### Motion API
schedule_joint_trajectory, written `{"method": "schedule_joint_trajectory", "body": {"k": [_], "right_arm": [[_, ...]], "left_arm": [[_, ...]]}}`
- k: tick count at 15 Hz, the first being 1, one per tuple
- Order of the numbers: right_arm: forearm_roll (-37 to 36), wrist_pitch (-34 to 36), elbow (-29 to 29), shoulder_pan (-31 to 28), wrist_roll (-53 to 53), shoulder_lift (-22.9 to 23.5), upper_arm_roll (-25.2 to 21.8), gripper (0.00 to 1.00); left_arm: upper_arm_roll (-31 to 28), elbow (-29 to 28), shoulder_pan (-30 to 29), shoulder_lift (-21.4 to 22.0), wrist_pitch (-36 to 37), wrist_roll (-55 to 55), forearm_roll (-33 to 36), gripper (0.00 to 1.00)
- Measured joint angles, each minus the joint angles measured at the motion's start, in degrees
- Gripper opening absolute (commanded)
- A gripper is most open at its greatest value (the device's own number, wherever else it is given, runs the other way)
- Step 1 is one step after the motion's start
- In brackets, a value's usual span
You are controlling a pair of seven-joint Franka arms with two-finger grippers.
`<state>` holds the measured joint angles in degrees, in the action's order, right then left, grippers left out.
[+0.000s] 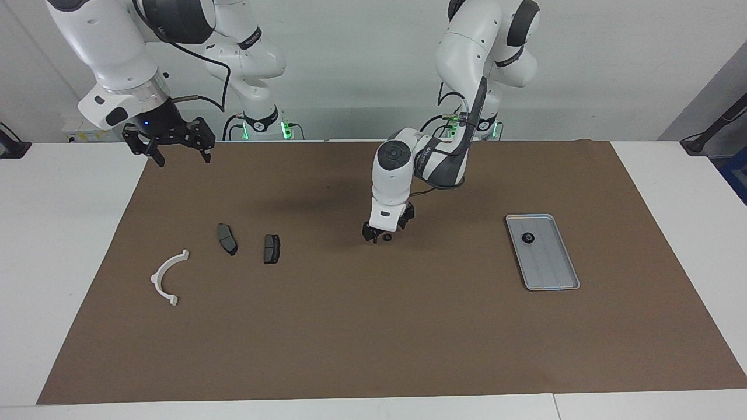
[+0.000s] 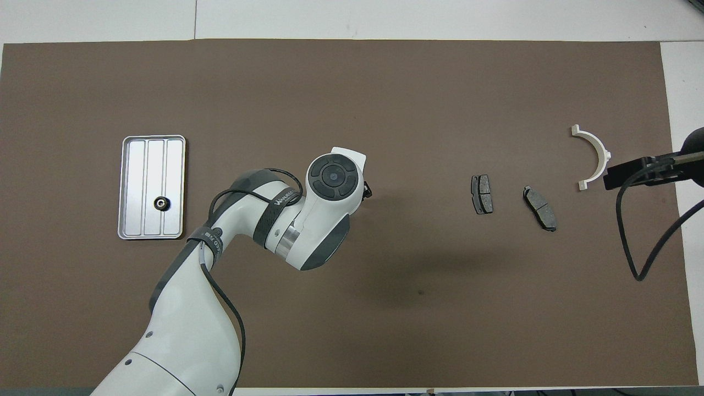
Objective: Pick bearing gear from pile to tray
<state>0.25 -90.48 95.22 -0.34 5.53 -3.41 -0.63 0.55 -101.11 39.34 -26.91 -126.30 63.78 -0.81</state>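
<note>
Brown rectangular mat [image 2: 352, 82] covers white table [image 2: 440, 16]. Shallow silver-grey ribbed metal tray [image 2: 132, 187] sits toward left arm's end; small black round gear piece with pale centre [image 2: 160, 203] lies in it, in the part nearer the robots. White left arm [image 2: 231, 264] comes in from the bottom, wrist bent over mat centre and hiding its gripper; only a dark tip shows at the wrist edge. Two dark grey brake-pad-shaped plates [image 2: 482, 194] [image 2: 539, 208] lie side by side, apart, toward right arm's end. White half-ring bracket [image 2: 594, 154] beside them, farther from robots. Right arm's black part with looping cable [image 2: 632, 242] reaches in just beside bracket.
</note>
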Motion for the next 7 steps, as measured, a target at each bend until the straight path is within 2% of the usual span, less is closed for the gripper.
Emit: {"method": "schedule_joint_trajectory", "body": {"k": [2,4,7], "right_arm": [[0.0,0.7,0.0,0.0,-0.3,-0.8,0.0,1.00],[0.0,0.8,0.0,0.0,-1.1,-1.0,0.0,1.00],[-0.1,0.8,0.0,0.0,-2.2,-1.0,0.0,1.00]], "left_arm": [[-0.1,0.0,0.0,-0.3,0.0,0.0,0.0,0.80],[-0.1,0.0,0.0,-0.4,-0.1,0.3,0.0,0.69],[0.0,0.0,0.0,-0.4,-0.2,0.8,0.0,0.33]]}}
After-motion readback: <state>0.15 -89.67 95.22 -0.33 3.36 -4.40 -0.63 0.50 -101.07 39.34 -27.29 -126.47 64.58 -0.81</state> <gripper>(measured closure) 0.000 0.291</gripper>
